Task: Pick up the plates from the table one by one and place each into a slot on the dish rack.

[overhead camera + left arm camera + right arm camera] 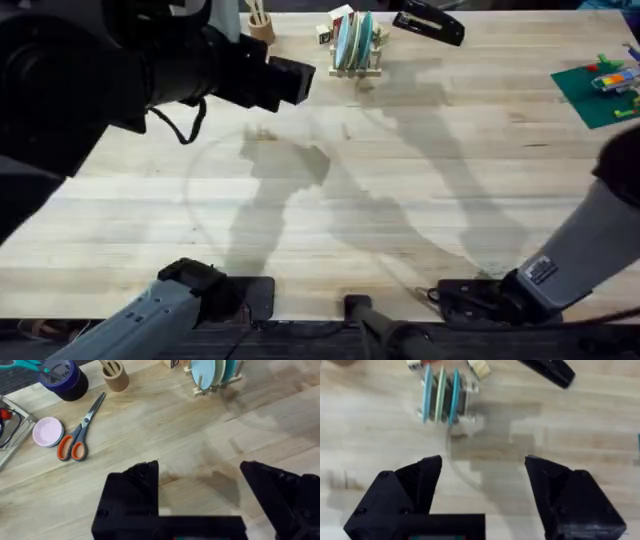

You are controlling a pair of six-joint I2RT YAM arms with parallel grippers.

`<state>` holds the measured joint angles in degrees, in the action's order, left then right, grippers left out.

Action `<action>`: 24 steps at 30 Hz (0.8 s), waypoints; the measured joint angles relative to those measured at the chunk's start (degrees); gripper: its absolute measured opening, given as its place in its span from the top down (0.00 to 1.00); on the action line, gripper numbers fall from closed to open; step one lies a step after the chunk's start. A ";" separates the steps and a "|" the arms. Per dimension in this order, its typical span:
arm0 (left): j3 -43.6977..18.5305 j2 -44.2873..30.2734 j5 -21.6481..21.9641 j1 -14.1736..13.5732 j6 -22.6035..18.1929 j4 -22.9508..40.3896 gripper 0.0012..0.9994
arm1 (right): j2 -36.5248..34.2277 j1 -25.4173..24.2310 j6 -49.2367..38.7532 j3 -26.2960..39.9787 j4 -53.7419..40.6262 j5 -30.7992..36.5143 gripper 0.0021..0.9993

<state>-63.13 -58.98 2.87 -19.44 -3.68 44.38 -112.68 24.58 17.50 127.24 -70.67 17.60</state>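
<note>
Plates (353, 40) upright in dish rack (362, 68), top centre of overhead. Left gripper (200, 477) wide open, empty, well short of rack. Right gripper (484, 477) wide open, empty, facing rack.

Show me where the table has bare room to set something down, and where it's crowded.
The broad middle of the table is bare, from the dish rack down toward the arm bases. Crowded: the far edge around the rack with its plates, the wooden cup and a black tool; also the far-right green mat.
</note>
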 joint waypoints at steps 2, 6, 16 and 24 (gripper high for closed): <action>0.00 0.00 0.00 0.00 0.00 -0.02 0.00 | 1.60 -0.01 -0.43 0.00 -2.76 0.00 0.00; 0.00 0.00 0.01 0.00 0.01 -0.24 0.00 | 4.37 -0.01 -1.57 0.00 -8.67 -0.03 0.01; 0.00 0.00 0.00 0.00 0.00 -1.27 0.00 | 10.53 -0.02 -2.75 -2.88 -14.11 -0.06 0.00; 0.00 0.00 0.00 0.00 0.00 -1.30 0.00 | 24.14 -0.02 -3.01 -21.68 -5.26 -0.78 0.00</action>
<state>-63.13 -58.98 2.87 -19.44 -3.68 43.08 -88.54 24.56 14.49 105.56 -75.93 16.82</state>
